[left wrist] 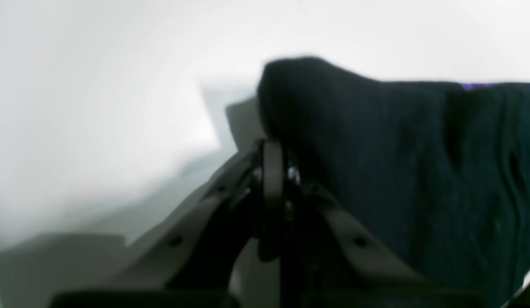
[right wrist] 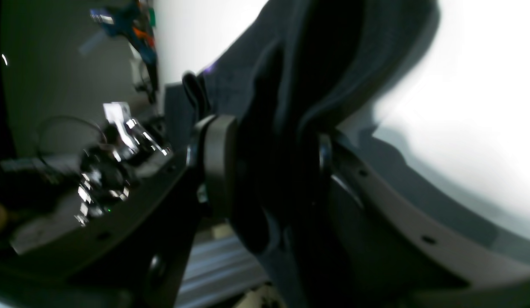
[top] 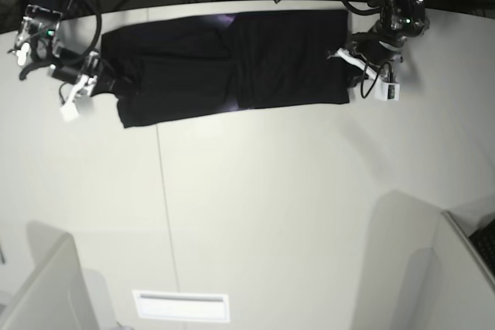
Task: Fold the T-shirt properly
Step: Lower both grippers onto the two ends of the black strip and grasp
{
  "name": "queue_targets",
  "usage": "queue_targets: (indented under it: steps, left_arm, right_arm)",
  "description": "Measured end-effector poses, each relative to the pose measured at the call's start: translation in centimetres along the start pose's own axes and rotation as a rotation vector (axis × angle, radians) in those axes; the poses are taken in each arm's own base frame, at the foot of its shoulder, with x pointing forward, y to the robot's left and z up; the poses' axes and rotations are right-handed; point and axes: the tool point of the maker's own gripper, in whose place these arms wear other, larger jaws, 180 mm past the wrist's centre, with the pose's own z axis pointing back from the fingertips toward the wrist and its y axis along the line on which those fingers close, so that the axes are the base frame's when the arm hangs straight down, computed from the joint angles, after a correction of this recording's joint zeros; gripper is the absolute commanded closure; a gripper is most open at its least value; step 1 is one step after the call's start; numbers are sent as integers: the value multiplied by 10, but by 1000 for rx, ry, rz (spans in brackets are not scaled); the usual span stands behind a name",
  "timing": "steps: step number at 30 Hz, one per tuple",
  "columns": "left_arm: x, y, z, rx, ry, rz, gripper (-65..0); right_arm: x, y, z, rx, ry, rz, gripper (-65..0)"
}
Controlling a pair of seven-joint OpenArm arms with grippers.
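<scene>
Two grippers are at opposite ends of the shirt (top: 232, 67), stretched left-to-right along the table's (top: 271, 214) far edge: right gripper (top: 104, 83) at left, left gripper (top: 352, 63) at right.

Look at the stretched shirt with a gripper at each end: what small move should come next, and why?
Probably close the right gripper on its end of the shirt. The T-shirt lies as a long band, the left gripper shut on one end and the right gripper still part open around the other.
</scene>
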Motion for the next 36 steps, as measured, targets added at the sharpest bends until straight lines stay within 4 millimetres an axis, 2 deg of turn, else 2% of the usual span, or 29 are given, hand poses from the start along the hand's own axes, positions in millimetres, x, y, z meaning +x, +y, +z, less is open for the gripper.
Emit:
queue_targets:
  steps: [3, 7, 10, 16, 19, 20, 24, 28, 36]
  left_arm:
    - [8, 1, -3, 13, -10, 1, 0]
    - [12, 1, -6, 13, -15, 1, 0]
    - [12, 2, -6, 14, -16, -1, 0]
    - [13, 2, -5, 15, -17, -5, 0]
    - [9, 0, -4, 9, 7, -2, 0]
    - [8, 0, -2, 11, 30, -13, 0]
    - [1, -3, 10, 25, 81, -58, 0]
    - [-10, -2, 21, 38, 104, -74, 0]
    - [-21, 0, 27, 41, 111, -63, 0]
  right_arm:
    - [-8, 2, 0, -55, 47, 17, -222]
    - [-20, 1, 5, -83, 62, -95, -222]
    - [-26, -2, 8, -113, 74, -106, -222]
    - [-25, 1, 8, -122, 80, -93, -216]
    - [-24, -5, 12, -209, 98, -84, -209]
    - [-22, -5, 13, -228, 96, -66, -186]
    - [-12, -9, 18, -314, 77, 2, -8]
    - [-10, -9, 18, -326, 67, 4, 0]
    - [-9, -9, 18, -327, 66, 5, 0]
